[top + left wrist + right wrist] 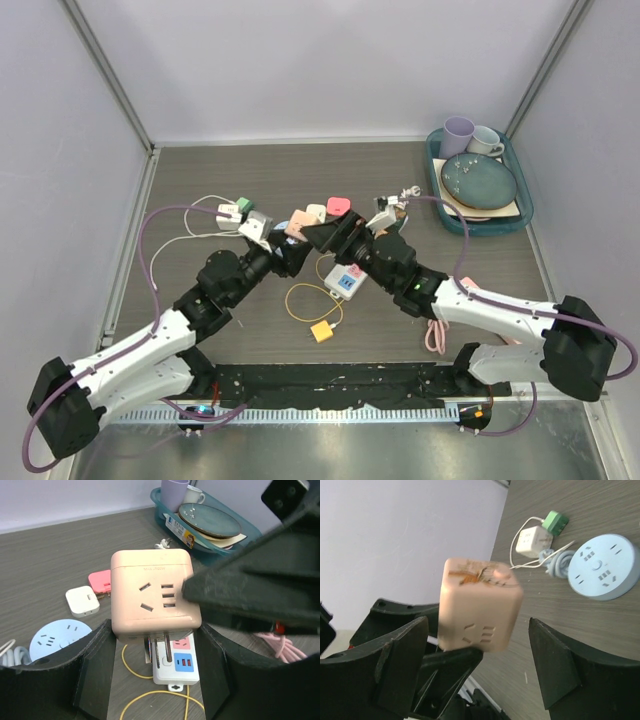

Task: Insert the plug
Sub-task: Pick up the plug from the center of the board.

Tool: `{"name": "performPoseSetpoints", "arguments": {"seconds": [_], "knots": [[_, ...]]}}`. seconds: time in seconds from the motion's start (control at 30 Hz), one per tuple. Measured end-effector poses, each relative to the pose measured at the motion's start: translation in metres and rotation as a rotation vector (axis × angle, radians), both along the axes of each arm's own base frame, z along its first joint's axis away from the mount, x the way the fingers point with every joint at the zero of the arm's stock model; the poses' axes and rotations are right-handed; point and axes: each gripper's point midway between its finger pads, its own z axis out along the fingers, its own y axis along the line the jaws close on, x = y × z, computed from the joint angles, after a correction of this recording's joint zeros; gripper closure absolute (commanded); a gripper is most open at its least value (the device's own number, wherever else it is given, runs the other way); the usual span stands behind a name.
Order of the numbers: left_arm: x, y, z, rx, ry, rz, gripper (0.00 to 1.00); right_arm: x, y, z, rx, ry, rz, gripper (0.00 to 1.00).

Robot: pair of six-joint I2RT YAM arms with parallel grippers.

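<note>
The plug is a pale pink cube adapter [155, 595] with metal prongs pointing down from its underside. My left gripper [155, 647] is shut on its lower sides and holds it in the air, with a finger [95, 667] pressed against each side. Straight below lies a white power strip [176, 666] with a pink and a blue socket face, also seen from above [347, 281]. My right gripper [480, 660] stands open around the same cube [480, 605], and its fingers [560, 665] stay clear of it. From above, both grippers meet at the cube [300, 228].
A teal tray [518, 225] with plate and cups sits back right. Other adapters lie behind: a round blue socket [55, 640], a small white cube [82, 601], a pink one [100, 580] and a green one [232, 210]. A yellow cable [312, 300] and a pink cable [436, 335] lie nearer.
</note>
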Motion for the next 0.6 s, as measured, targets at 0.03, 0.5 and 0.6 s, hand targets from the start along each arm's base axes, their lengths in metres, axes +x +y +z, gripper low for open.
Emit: {"name": "performPoseSetpoints", "arguments": {"seconds": [0.03, 0.5, 0.6], "knots": [[0.0, 0.0, 0.0, 0.013, -0.013, -0.004, 0.94, 0.003, -0.003, 0.001, -0.01, 0.005, 0.01, 0.13], [-0.009, -0.012, -0.01, 0.116, -0.071, -0.114, 0.94, 0.037, -0.058, 0.021, -0.149, 0.007, 0.135, 0.07], [-0.009, -0.013, -0.016, 0.158, -0.082, -0.13, 0.94, 0.041, -0.064, 0.029, -0.194, 0.018, 0.158, 0.06]]}}
